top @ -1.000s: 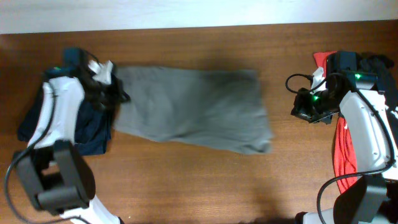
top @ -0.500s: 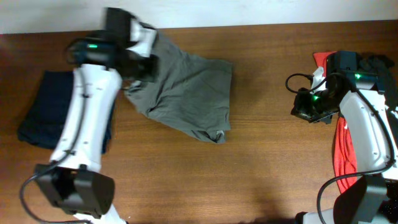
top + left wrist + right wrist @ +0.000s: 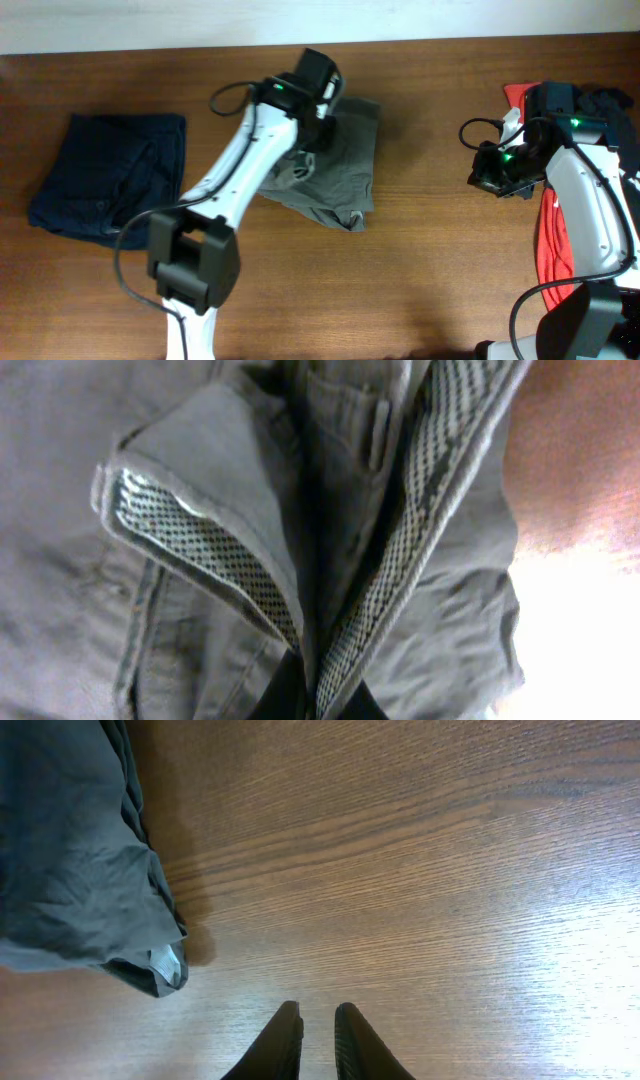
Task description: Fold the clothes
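The clothes (image 3: 335, 185), a grey-khaki garment, lie bunched and doubled over at the table's middle back. My left gripper (image 3: 318, 133) is over their upper part. In the left wrist view it (image 3: 315, 700) is shut on a fold of the clothes (image 3: 200, 490), with the checked waistband lining pinched between the fingers. My right gripper (image 3: 482, 178) hovers to the right of the garment, well apart from it. Its fingers (image 3: 285, 1030) stand a narrow gap apart over bare wood with nothing between them. A corner of the clothes (image 3: 70, 850) shows at the upper left of that view.
A dark navy garment (image 3: 105, 175) lies flat at the far left. Red cloth (image 3: 550, 240) and black cloth (image 3: 605, 100) are piled at the right edge under my right arm. The table's back edge (image 3: 320, 42) runs just behind the clothes.
My left arm swept from the far left to the middle, dragging the garment's left end over its right half. The navy garment is now uncovered. The right arm stayed still.
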